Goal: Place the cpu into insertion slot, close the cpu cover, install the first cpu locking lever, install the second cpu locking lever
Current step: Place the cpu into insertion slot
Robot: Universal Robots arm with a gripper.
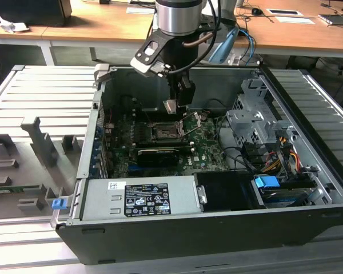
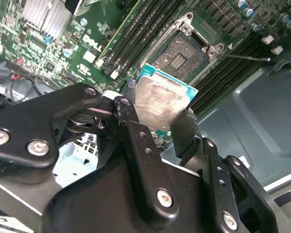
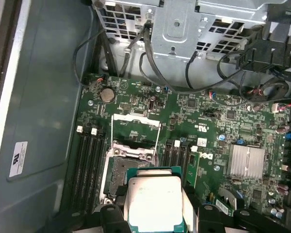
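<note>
Wooden desks (image 1: 91,25) run behind a grey slatted table (image 1: 40,97) carrying an open computer case (image 1: 217,80). Over its green motherboard (image 1: 208,145), the gripper (image 2: 161,112) pinches the cpu (image 2: 162,99) by two opposite edges, silvery top showing in both wrist views. In the exterior view the chip hangs clear of the board at twelve o'clock from the insertion slot (image 1: 162,132), which lies bare. The cpu cover (image 3: 136,118) is tipped up off the slot. A drive cage (image 1: 254,123) sits at three o'clock from the slot, a power supply (image 1: 140,197) at six.
</note>
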